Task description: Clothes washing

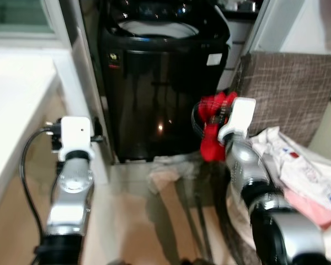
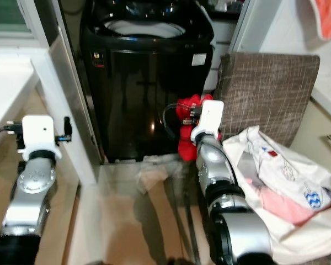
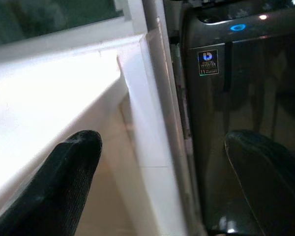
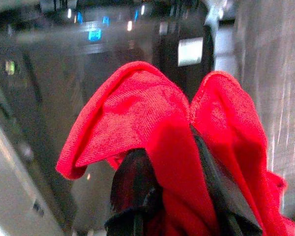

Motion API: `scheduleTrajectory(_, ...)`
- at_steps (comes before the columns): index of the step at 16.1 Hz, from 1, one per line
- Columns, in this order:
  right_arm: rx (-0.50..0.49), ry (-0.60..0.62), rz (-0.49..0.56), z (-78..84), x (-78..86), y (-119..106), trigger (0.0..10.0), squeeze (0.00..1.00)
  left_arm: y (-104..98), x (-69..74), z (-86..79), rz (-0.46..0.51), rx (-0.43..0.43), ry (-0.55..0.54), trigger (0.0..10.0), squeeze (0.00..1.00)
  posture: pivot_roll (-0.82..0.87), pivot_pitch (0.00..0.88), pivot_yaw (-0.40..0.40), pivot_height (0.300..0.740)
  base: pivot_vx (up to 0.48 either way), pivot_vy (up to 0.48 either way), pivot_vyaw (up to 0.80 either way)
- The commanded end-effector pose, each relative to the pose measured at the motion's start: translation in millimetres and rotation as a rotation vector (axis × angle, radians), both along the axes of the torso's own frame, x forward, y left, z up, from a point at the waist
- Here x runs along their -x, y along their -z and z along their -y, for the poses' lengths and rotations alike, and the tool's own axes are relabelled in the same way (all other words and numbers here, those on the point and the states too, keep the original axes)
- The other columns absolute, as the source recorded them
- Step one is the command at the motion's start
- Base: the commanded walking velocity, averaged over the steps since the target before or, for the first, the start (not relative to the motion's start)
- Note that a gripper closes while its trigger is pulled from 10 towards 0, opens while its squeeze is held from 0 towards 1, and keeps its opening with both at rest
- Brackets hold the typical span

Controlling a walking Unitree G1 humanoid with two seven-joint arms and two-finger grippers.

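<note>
The red cloth is held pinched in the right gripper before the washing machine, to be lifted over its open rim next.

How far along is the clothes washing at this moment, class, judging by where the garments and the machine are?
Done: the black top-loading washing machine stands with its top open. In hand: the right end effector is shut on a red cloth garment, held up in front of the machine. Left: that garment is not yet in the drum, more laundry fills the white bag, and a pale cloth lies on the floor.
</note>
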State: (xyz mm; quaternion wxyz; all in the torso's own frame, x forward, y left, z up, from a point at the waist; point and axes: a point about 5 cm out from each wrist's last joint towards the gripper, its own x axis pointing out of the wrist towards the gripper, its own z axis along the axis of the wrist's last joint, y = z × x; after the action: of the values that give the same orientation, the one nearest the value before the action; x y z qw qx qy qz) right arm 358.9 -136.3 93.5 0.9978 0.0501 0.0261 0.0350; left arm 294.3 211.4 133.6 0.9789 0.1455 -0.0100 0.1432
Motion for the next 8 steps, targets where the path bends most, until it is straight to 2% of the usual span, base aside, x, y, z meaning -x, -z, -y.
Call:
scheduleTrajectory(1,0.008,-0.020,-0.017,-3.3,4.8,7,10.0,0.00,-12,-1.5,0.3,0.017,-0.043,0.045,10.0,0.00,0.06,0.000,0.012,0.740,0.000,0.000,0.00)
scheduleTrajectory(3,-0.018,-0.003,-0.042,-10.4,11.5,18,10.0,0.00,-18,-7.6,-1.4,0.027,-0.081,0.092,10.0,0.00,0.06,0.000,-0.017,0.740,0.000,0.000,0.00)
scheduleTrajectory(4,-0.019,-0.010,-0.050,-15.0,14.8,22,10.0,0.00,-20,-14.5,6.1,0.035,-0.089,0.136,10.0,0.00,0.06,0.000,-0.030,0.740,0.000,0.000,0.00)
scheduleTrajectory(5,-0.016,-0.027,-0.045,-18.4,16.1,22,10.0,0.00,-21,-20.1,13.3,0.040,-0.060,0.169,10.0,0.00,0.06,0.000,-0.036,0.740,0.292,0.000,0.00)
scheduleTrajectory(7,0.001,-0.028,0.006,-17.1,10.6,11,10.0,0.00,-23,-21.7,13.7,0.046,-0.032,0.143,10.0,0.00,0.05,0.000,-0.036,0.740,0.476,0.000,0.00)
scheduleTrajectory(8,0.028,-0.022,0.075,-13.1,-0.7,-10,10.0,0.00,-17,-19.3,11.5,0.039,0.017,0.105,10.0,0.00,0.04,0.000,-0.039,0.740,0.458,0.000,0.00)
